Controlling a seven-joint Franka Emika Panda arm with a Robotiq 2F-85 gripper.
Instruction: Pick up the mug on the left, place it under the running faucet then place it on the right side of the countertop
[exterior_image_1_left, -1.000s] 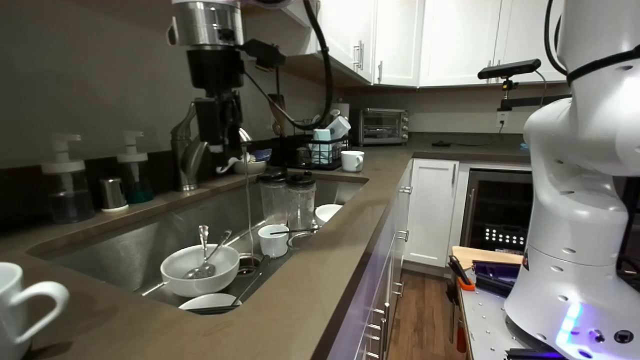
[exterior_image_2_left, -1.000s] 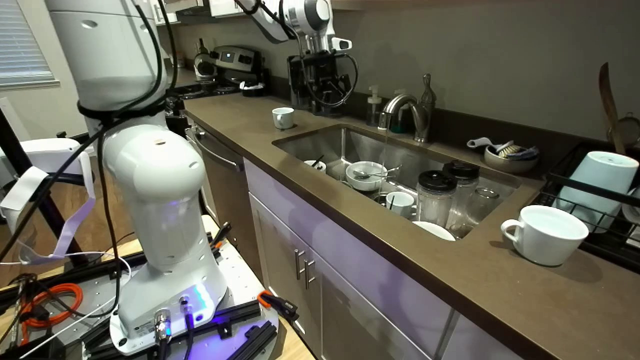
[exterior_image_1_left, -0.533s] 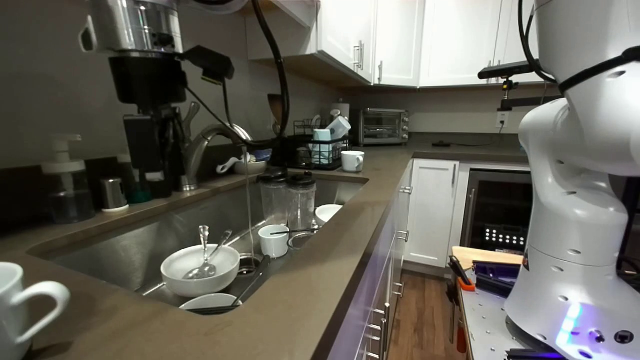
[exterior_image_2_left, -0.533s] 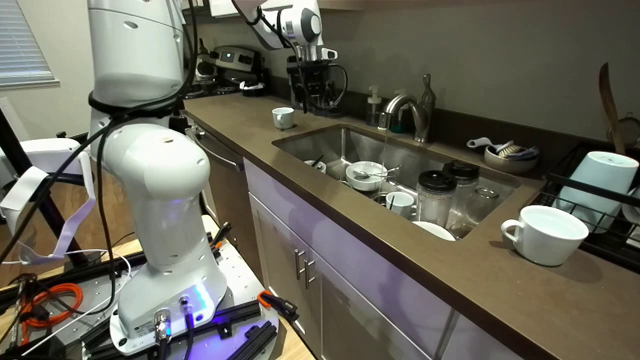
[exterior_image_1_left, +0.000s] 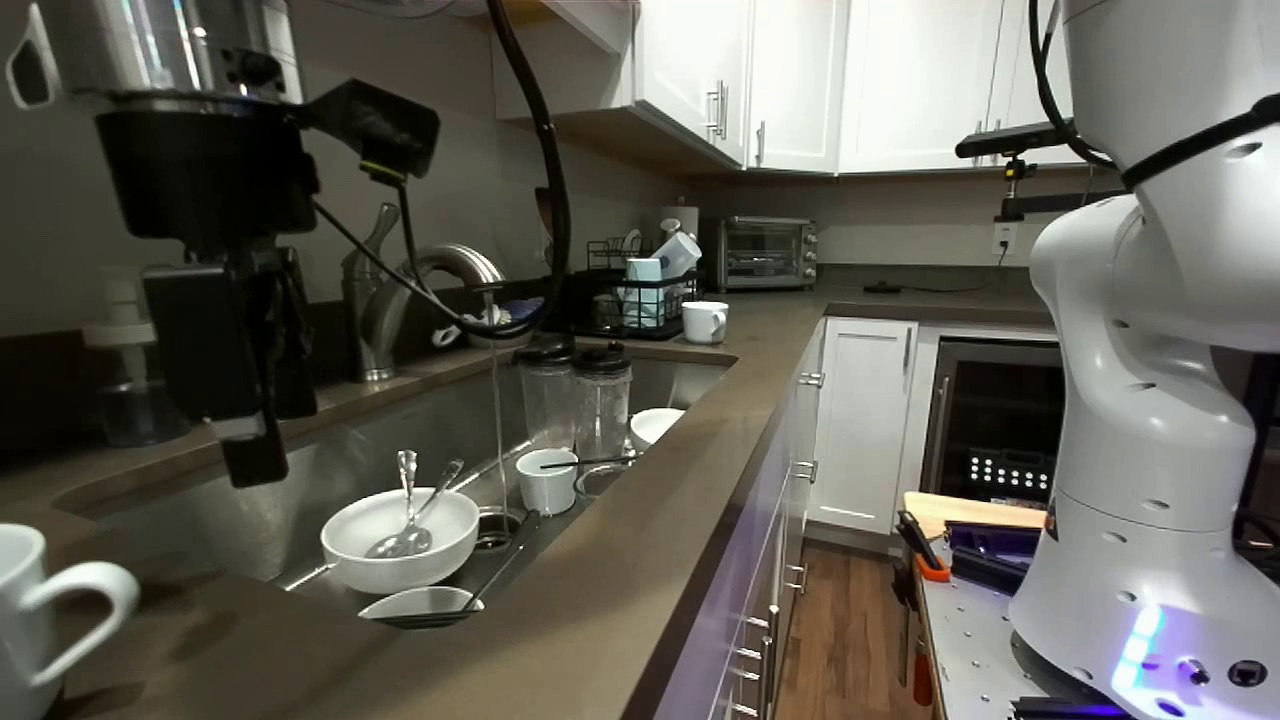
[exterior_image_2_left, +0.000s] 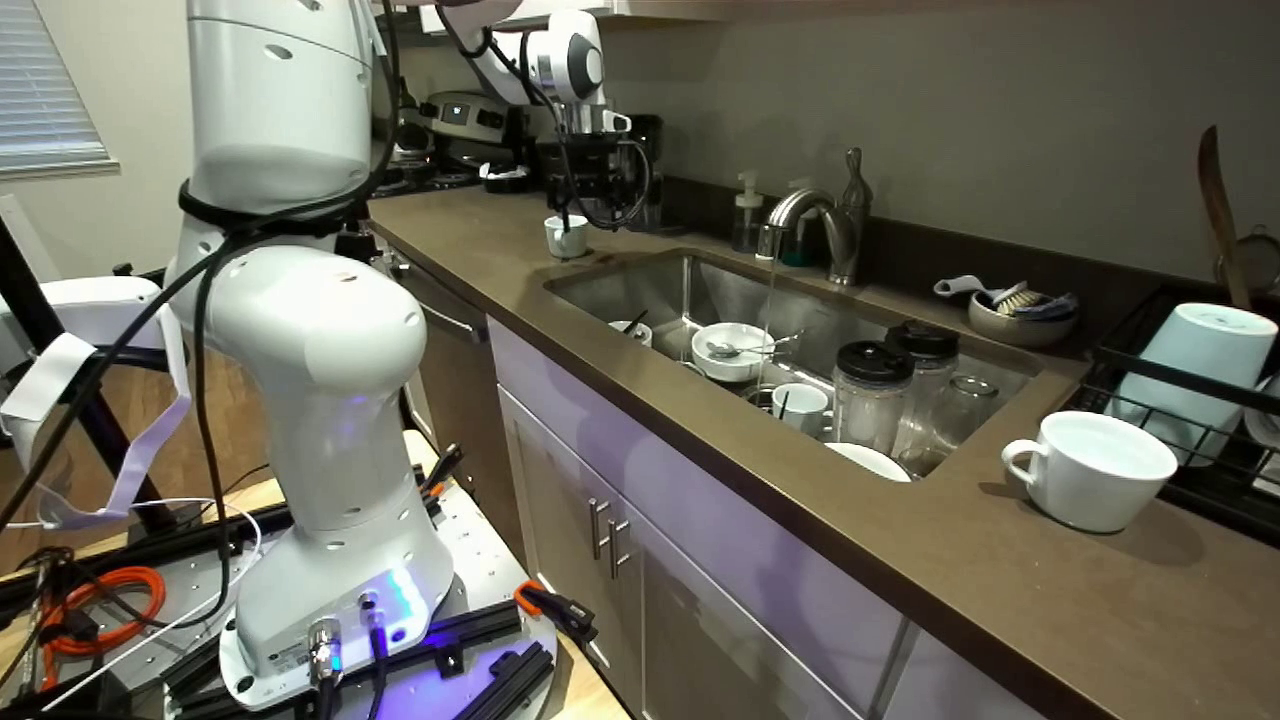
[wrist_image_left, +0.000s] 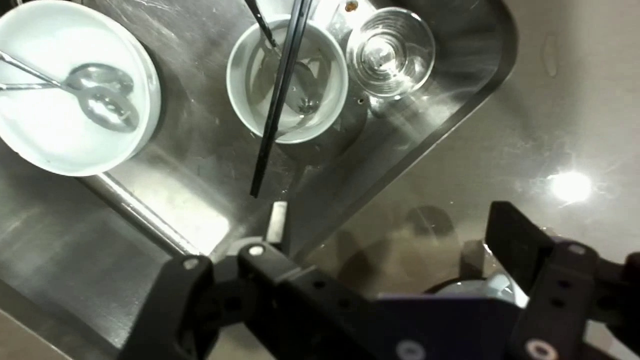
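The white mug (exterior_image_1_left: 22, 620) stands upright on the dark countertop (exterior_image_1_left: 600, 600) at the left edge of an exterior view; it also shows in an exterior view (exterior_image_2_left: 567, 240) at the sink's far-left corner. In the wrist view, part of the mug (wrist_image_left: 465, 286) shows low, mostly hidden behind the gripper. My gripper (wrist_image_left: 392, 215) is open and empty, fingers wide apart. In an exterior view it hangs above the sink's near corner, beside the mug (exterior_image_1_left: 245, 445); in an exterior view a finger overlaps the mug (exterior_image_2_left: 590, 200). The silver faucet (exterior_image_2_left: 810, 205) runs a thin stream into the sink.
The steel sink (exterior_image_2_left: 700, 275) holds a white bowl (exterior_image_2_left: 733, 365) with spoons, a cup (wrist_image_left: 320, 125) with chopsticks, a glass (wrist_image_left: 392, 55) and lidded jars (exterior_image_2_left: 870, 400). Another white mug (exterior_image_2_left: 1095, 480) stands by the dish rack (exterior_image_2_left: 1130, 370). Soap bottles (exterior_image_2_left: 747, 215) line the wall.
The arm has moved away from the faucet towards the left mug. The gripper has come lower and nearer to the mug. The mug has not moved.
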